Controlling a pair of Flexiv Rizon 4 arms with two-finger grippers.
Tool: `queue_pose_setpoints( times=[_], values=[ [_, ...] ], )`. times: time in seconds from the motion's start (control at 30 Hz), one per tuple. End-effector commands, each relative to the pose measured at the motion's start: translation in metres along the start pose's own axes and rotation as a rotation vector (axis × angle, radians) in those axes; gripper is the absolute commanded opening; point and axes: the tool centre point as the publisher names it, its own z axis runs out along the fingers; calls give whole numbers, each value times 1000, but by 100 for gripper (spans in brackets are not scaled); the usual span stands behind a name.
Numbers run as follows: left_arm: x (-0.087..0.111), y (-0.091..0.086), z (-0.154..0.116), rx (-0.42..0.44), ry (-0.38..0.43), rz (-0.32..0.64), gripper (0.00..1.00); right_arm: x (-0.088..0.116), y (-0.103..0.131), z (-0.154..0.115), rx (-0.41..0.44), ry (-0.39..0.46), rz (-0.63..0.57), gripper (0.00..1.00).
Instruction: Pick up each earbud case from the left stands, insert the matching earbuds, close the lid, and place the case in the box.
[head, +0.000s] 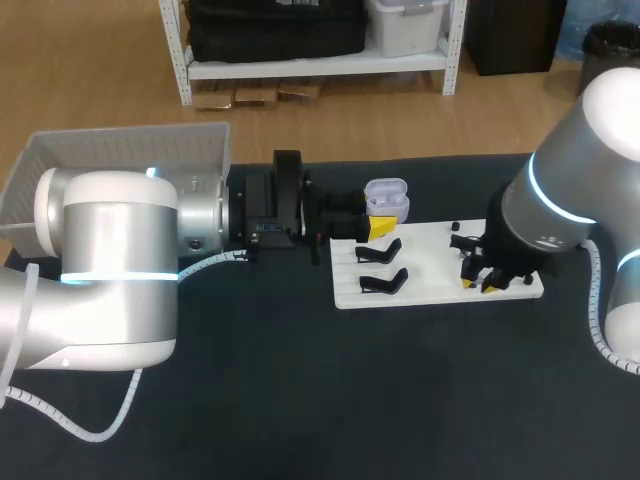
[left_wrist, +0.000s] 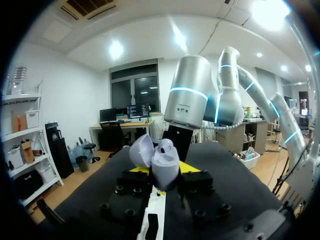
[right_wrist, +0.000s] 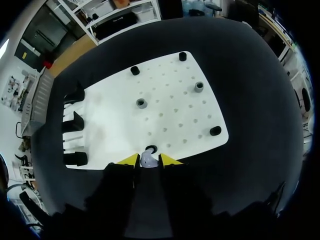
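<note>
My left gripper (left_wrist: 164, 170) is clamped on the open earbud case (left_wrist: 159, 159), held over the white board's (right_wrist: 175, 110) edge; my right gripper (right_wrist: 148, 161) pinches a small earbud (right_wrist: 147, 159) at its post. With so slim a grip it could twist or drop.

Head overhead from behind, left wrist level, right wrist downward (white board (head: 440, 270) shared)

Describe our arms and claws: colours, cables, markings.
The left arm and right arm have rounded silver-grey and white shells, each with a glowing cyan ring at a joint. A white spiral-wrapped cable loops outside each arm. The left claw and right claw are black and blocky, with bright yellow wedge tips.
</note>
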Motion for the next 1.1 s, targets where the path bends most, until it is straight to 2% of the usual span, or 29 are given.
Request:
queue_pose_setpoints(
  times=[0.03, 0.2, 0.3, 0.33, 0.4, 0.73, 1.1],
  values=[
    [2, -2, 1, -12, -9, 5, 0, -1, 1, 0, 4, 3, -2, 21],
    [2, -2, 1, -12, -9, 5, 0, -1, 1, 0, 8, 4, -1, 18],
    [2, -2, 1, -12, -9, 5, 0, -1, 1, 2, 12, 6, 2, 14],
    [2, -2, 1, -12, -9, 5, 0, -1, 1, 2, 13, 7, 4, 12],
    [2, -2, 1, -12, -9, 5, 0, -1, 1, 3, 14, 8, 4, 0],
    [2, -2, 1, -12, -9, 5, 0, -3, 1, -1, 17, 23, 24, 0],
    [2, -2, 1, -12, -9, 5, 0, -5, 4, -28, -2, 19, 33, 0]
  ],
)
